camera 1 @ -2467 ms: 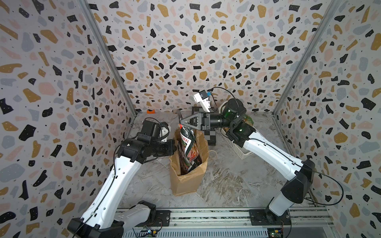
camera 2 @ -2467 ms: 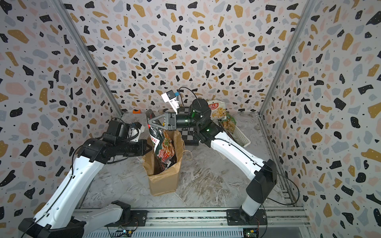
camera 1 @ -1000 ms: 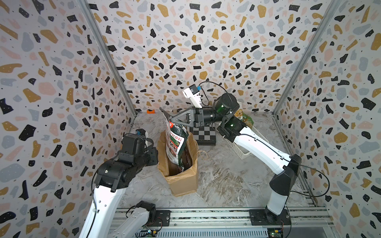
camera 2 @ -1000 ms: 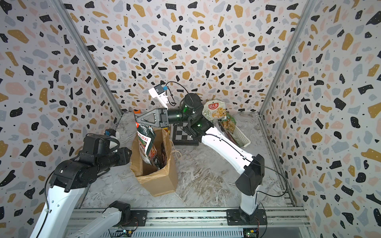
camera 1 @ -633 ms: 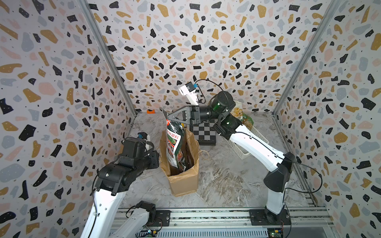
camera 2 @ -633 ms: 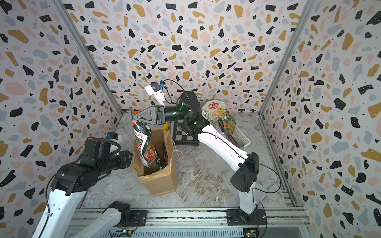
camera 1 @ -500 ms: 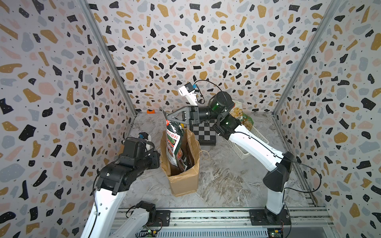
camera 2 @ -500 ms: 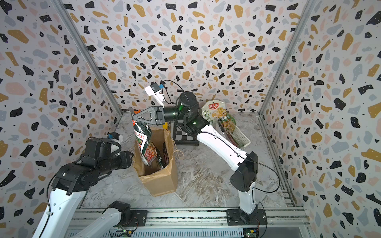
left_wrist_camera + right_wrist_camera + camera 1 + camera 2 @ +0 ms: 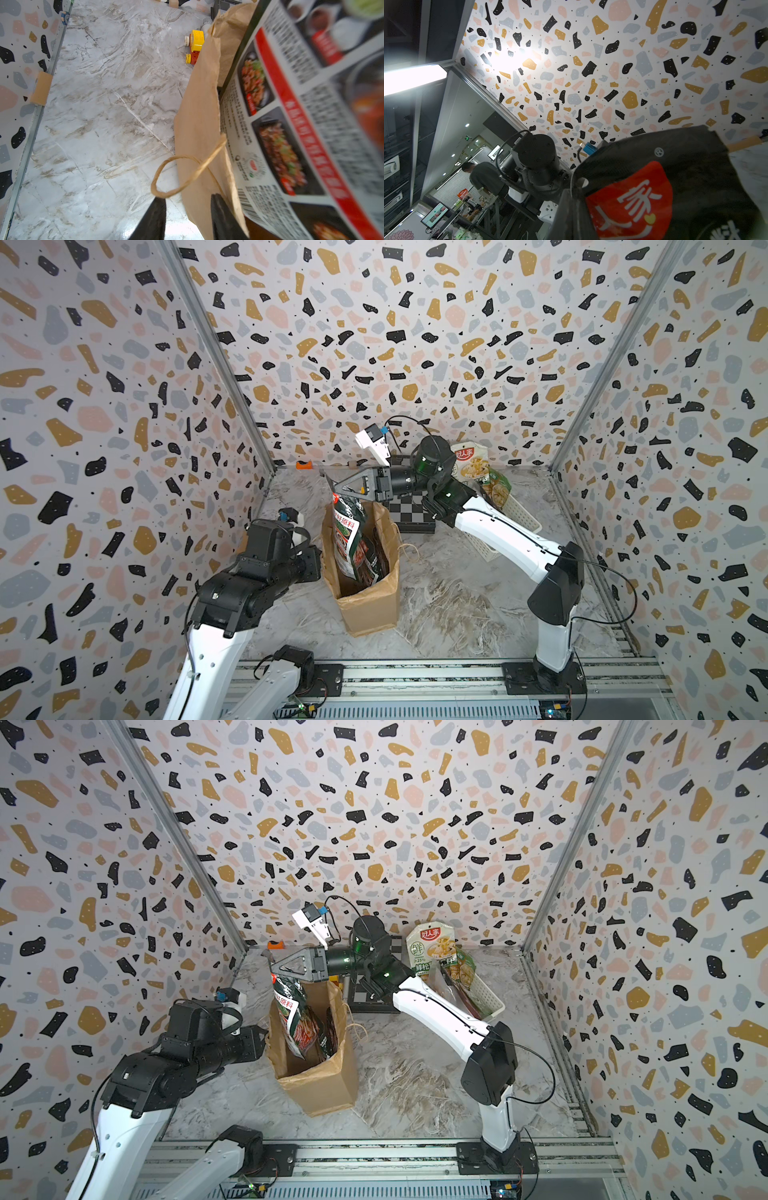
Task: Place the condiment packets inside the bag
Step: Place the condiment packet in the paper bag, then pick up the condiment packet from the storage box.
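**Packet hangs half inside the bag**

Both top views show the right gripper (image 9: pixel 334 492) clamped on the top of the red-and-black packet (image 9: pixel 353 539). The packet's lower half sits inside the bag (image 9: pixel 370 610), which stands mid-counter (image 9: pixel 457 605). Only the left wrist view shows the left gripper (image 9: pixel 188 197) with its fingers apart at the bag's wall. From above, its tips are hard to make out.
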Controlling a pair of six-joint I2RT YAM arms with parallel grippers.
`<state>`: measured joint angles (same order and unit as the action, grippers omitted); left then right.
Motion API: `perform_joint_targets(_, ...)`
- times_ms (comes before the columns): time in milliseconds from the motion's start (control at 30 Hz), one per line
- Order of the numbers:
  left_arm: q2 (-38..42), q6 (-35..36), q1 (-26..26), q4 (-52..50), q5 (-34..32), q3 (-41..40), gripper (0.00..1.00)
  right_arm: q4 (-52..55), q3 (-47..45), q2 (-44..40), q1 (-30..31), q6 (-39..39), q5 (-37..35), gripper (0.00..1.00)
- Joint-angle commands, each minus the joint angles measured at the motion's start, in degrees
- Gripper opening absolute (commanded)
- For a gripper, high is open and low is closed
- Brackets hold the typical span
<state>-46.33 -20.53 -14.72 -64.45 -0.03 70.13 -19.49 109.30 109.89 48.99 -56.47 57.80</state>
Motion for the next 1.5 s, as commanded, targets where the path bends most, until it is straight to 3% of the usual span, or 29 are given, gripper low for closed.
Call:
perform_joint_targets(0, 0.3, 0.5, 0.2, 1.6, 0.6, -0.2, 0.39, 5.1, -2.2, -5.1, 0.2, 9.6, -4.1, 0.00)
perform_joint_targets(167, -0.1, 0.5, 0.2, 1.8, 0.9, -0.4, 0.42, 11.2, -7.0, -8.6, 0.2, 17.6, -8.5, 0.00)
perform_joint_targets(533, -1.3, 0.1, 0.2, 2.8, 2.0, -0.9, 0.47, 11.1, -18.7, -15.5, 1.1, 20.0, -14.5, 0.00)
perform_joint_targets(700, -2.3, -0.1, 0.2, 3.4, 2.8, -0.3, 0.48, 14.4, -22.0, -18.5, 3.6, 22.8, -20.0, 0.13)
perform_joint_targets(833, -2.7, -0.7, 0.2, 3.8, 4.0, 0.2, 0.49, 16.3, -22.4, -18.2, 4.0, 23.4, -22.8, 0.16)
perform_joint_targets(1000, -2.8, -1.0, 0.2, 3.8, 4.5, 0.7, 0.51, 19.4, -21.3, -17.7, 4.2, 25.1, -23.2, 0.35)
perform_joint_targets(1167, -3.4, -0.7, 0.2, 3.8, 5.1, 1.5, 0.51, 31.1, -19.0, -21.4, 4.0, 32.7, -31.0, 0.53)
perform_joint_targets(1333, -4.6, 1.0, 0.2, 2.2, 7.2, 2.4, 0.52, 43.3, -19.4, -27.1, -2.5, 38.5, -40.7, 0.63)
perform_joint_targets(1400, -4.8, 1.9, 0.2, 0.9, 7.8, 2.6, 0.52, 46.5, -22.6, -30.2, -7.8, 40.9, -45.7, 0.70)
perform_joint_targets(1467, -4.5, 2.8, 0.2, -0.7, 8.0, 3.3, 0.52, 50.1, -26.2, -32.9, -17.1, 43.0, -50.7, 0.74)
